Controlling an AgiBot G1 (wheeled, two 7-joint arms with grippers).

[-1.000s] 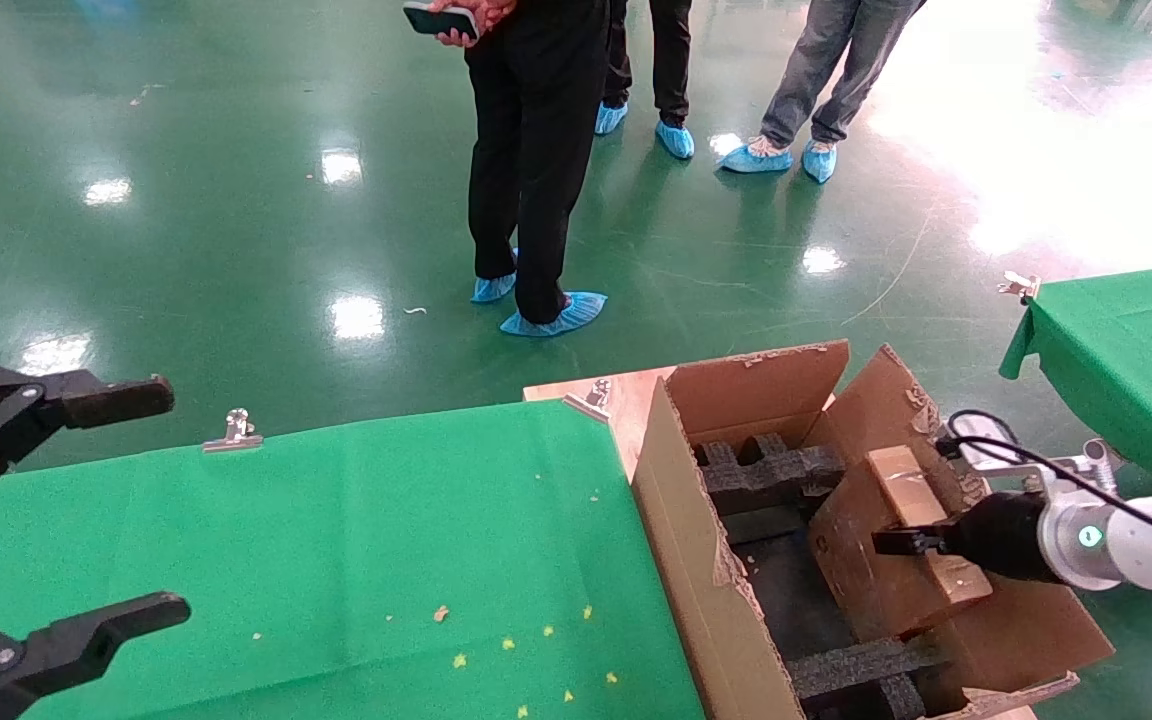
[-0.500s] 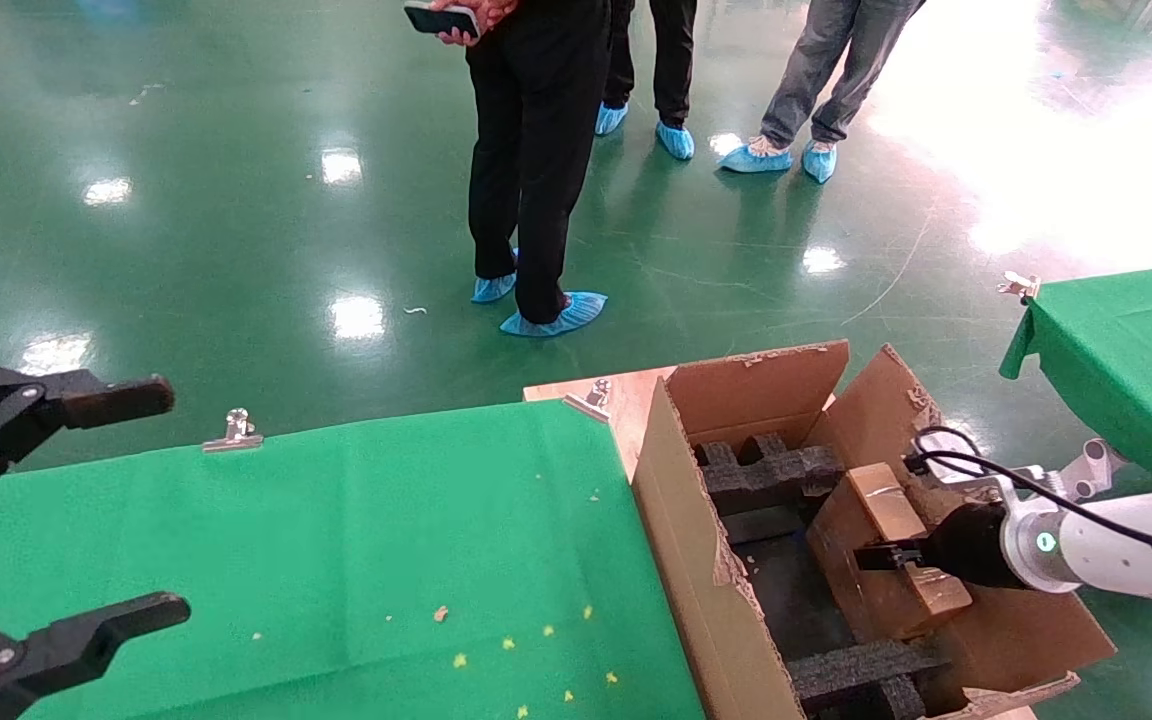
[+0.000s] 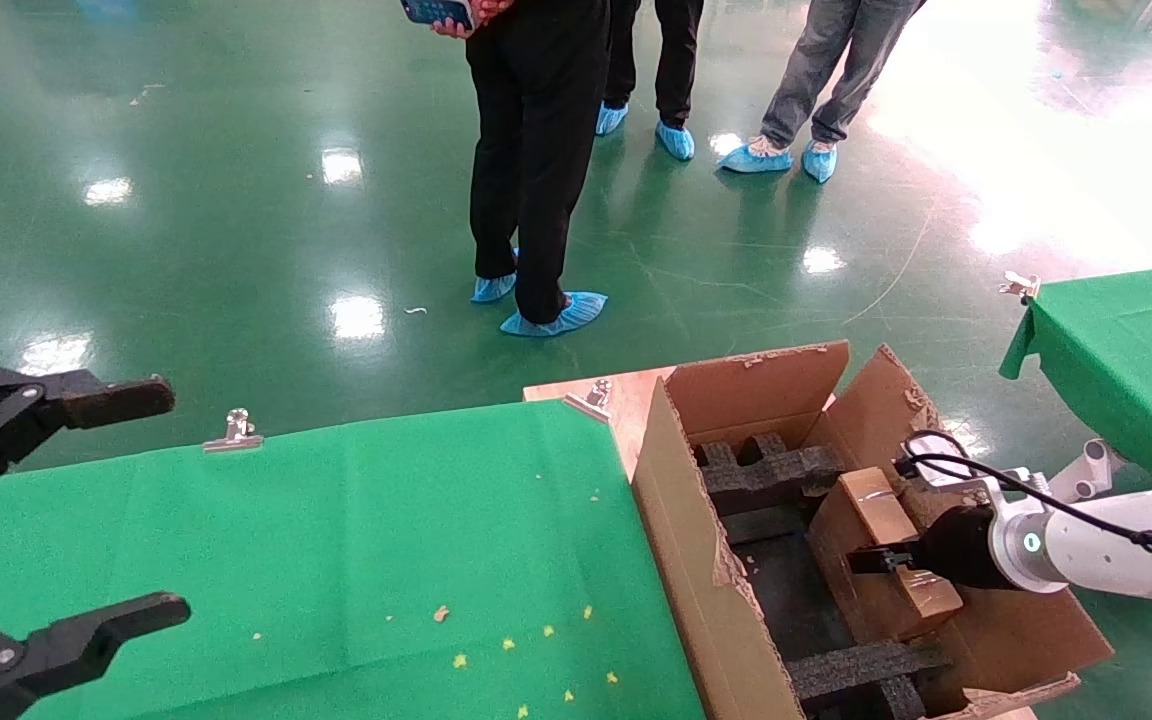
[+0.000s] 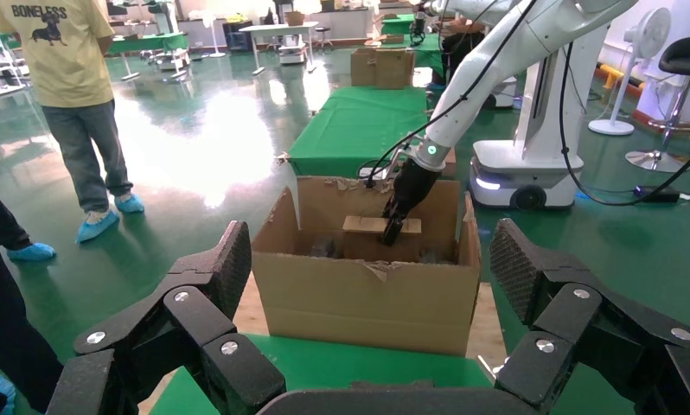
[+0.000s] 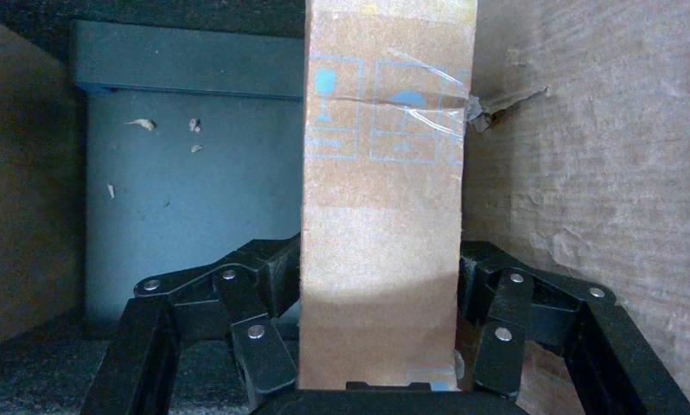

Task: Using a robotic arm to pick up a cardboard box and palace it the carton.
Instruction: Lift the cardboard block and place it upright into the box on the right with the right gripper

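The white robotic arm with its green indicator light reaches into the large brown corrugated carton with ragged flaps, and its right pincer is clenched on the small flat brown cardboard box, one black linkage finger pressed to each broad side in the right wrist view. The box sits upright between the jaws, already below the carton's rim, with a black foam insert just beyond the pincer and the carton's inner wall close on one side of it; whether its lower edge touches the carton floor cannot be told. Doing this step well probably means lowering straight down, keeping the box clear of that near wall and its torn edge, and letting go only once the box rests on something firm, since a tall narrow box released early would likely tip. The box is plain kraft brown with a scuffed face, clear tape across a seam and faint blue handling symbols printed near the end farthest from the pincer. The left pincer, all black, hangs spread wide and holding nothing above the green-covered bench, well apart from the work.
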